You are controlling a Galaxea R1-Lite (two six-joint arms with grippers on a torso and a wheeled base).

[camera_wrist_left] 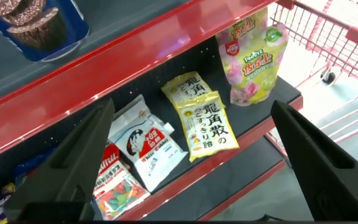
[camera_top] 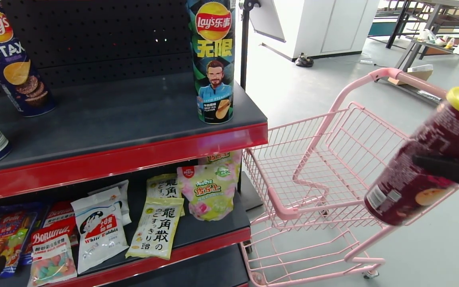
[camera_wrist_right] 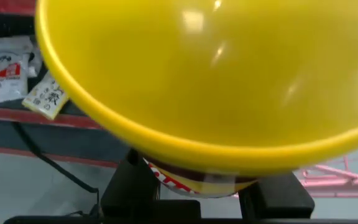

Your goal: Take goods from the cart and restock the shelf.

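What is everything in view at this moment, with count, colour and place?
maroon chip can: 1, maroon with yellow lid, held tilted at right, by the cart
blue chip cans: 2, dark blue, left end of the upper shelf
green chip can: 1, green and black, upright at the upper shelf's right front corner
snack bags: several, white, yellow, pink-green and red, lying on the lower shelf
shelf: 1, dark grey with red edges, at left
cart: 1, pink wire, right of the shelf
left gripper: open, before the lower shelf
right gripper: shut on the maroon chip can
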